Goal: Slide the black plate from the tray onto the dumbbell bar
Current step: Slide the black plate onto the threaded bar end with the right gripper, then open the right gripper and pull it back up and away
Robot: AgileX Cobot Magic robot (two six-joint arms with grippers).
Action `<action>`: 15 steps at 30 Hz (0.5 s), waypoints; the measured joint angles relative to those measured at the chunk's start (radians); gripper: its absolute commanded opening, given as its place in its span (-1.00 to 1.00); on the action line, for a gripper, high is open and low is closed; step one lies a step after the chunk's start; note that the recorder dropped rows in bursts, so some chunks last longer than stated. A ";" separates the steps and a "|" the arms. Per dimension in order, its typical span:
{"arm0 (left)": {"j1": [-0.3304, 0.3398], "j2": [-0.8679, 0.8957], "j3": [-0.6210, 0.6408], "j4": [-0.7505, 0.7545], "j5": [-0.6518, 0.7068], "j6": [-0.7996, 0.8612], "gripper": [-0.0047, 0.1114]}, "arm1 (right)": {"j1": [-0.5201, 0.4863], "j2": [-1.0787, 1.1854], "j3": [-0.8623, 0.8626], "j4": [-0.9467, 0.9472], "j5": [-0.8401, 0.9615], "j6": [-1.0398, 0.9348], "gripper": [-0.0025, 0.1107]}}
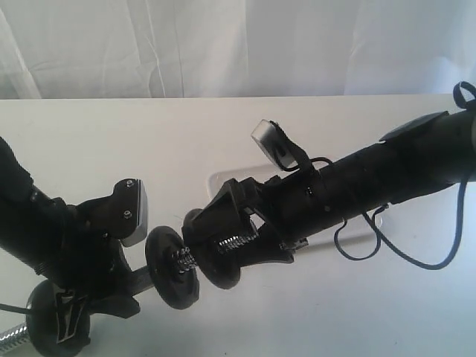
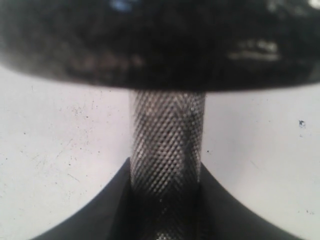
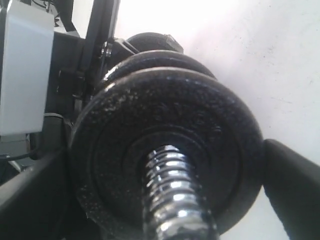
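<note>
I've got the black plate (image 3: 200,125) off the tray (image 1: 227,181) and on the dumbbell bar (image 3: 175,200). In the right wrist view the chrome threaded end pokes through its centre hole towards the camera. The right arm's fingers (image 3: 295,190) are spread wide, one on each side of the plate's rim. They look to be touching it, so I read that as a grip across the full width of the plate. The left arm's fingers (image 2: 100,215) are clamped narrow on the knurled middle of the bar and hold it up off the worktop (image 1: 335,312).

What matters for the next move is the bar's long axis. In the exterior view it runs from the lower left up towards the right, and the plate sits square across it near the right-hand end. A second disc (image 1: 169,269) sits on the bar just beyond, with a short stretch of thread showing between the two. A third disc (image 1: 50,321) is on the far side of the left arm's fingers.

So I judge the plate should travel straight along the bar towards the left arm, and the right arm is the one placed to push it. If I tilt it, the hole could catch on the coarse thread.
</note>
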 measured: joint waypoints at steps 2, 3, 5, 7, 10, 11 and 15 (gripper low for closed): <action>0.000 -0.002 0.000 0.000 0.004 0.002 -0.92 | 0.012 0.001 0.000 0.002 -0.005 -0.002 -0.95; -0.001 -0.002 0.000 0.000 0.004 0.002 -0.92 | 0.015 0.003 0.000 0.002 -0.009 -0.002 -0.93; -0.005 -0.002 0.000 0.000 0.006 0.004 -0.92 | 0.030 0.016 0.000 0.013 -0.011 -0.002 -0.75; -0.005 -0.002 0.000 0.002 0.008 0.004 -0.92 | 0.044 0.043 0.000 0.037 -0.002 -0.002 -0.44; -0.005 -0.002 0.007 0.015 0.007 0.002 -0.92 | 0.048 0.078 0.000 0.061 0.012 -0.021 0.31; -0.005 -0.002 0.010 0.022 0.007 0.000 -0.92 | 0.048 0.089 0.000 0.068 0.020 -0.052 0.59; -0.005 -0.002 0.010 0.022 0.007 0.000 -0.92 | 0.048 0.091 0.000 0.070 0.035 -0.086 0.90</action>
